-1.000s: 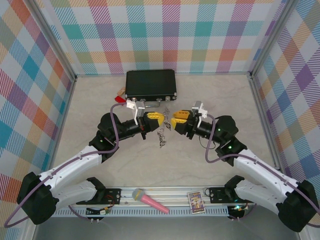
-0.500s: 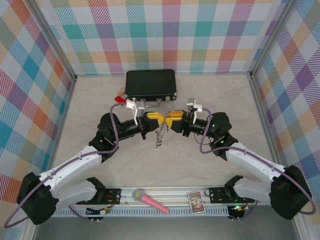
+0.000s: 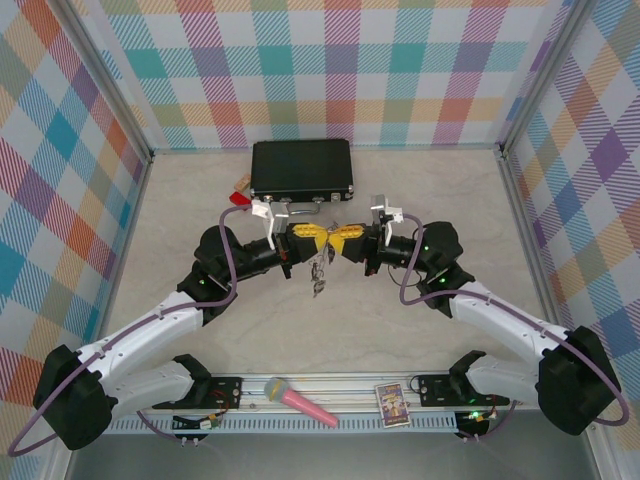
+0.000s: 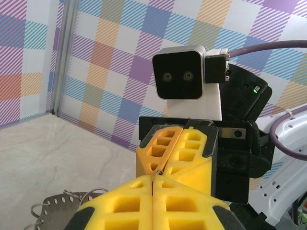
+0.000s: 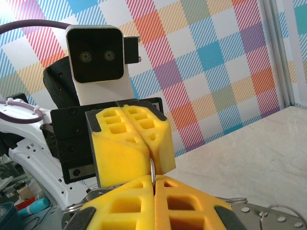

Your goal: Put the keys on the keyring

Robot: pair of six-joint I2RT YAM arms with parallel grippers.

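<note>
Here, keyring (image 3: 320,270) beneath left claw (image 3: 320,234) (pinched).

No legible text, label, brand or number found. The small printed card (image 3: 393,405) on the front rail (image 3: 350,392) carries markings too small to read

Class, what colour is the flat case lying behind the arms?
The case is black, clearest in the top external view.

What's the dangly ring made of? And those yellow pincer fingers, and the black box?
The keyring looks like thin bare metal: grey, wiry, glinting. The yellow pincer fingers look like matte plastic or rubber, with moulded hollows. The black box looks hard and smooth, maybe plastic, with silvery latches.
</note>
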